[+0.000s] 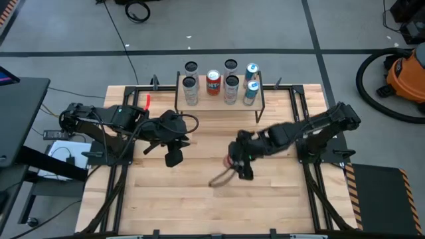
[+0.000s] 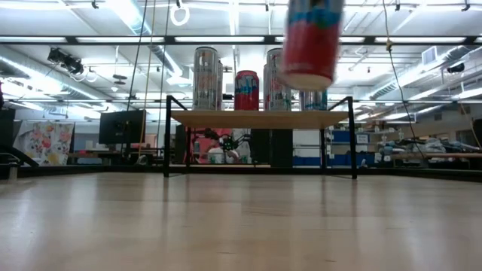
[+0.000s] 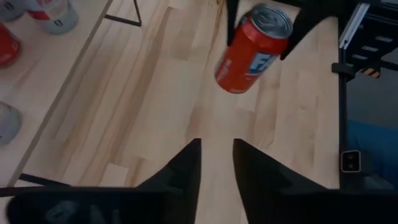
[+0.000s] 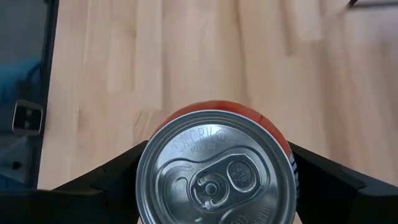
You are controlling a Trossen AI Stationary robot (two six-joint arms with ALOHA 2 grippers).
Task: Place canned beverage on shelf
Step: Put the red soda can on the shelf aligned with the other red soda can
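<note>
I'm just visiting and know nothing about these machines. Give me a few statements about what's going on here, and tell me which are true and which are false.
1. The right pincer holds a red can clear of the table. True.
2. The left pincer is gripping a can as well. False: nothing sits between its fingers, which stand slightly apart.
3. Several cans already stand on the shelf. True: silver ones, blue ones and a red one.
4. The held can lies crushed on the tabletop. False: the low view shows it hanging in the air, undented.
5. The shelf stands at the near edge of the table, between the two arm bases. False: it stands at the far edge.
</note>
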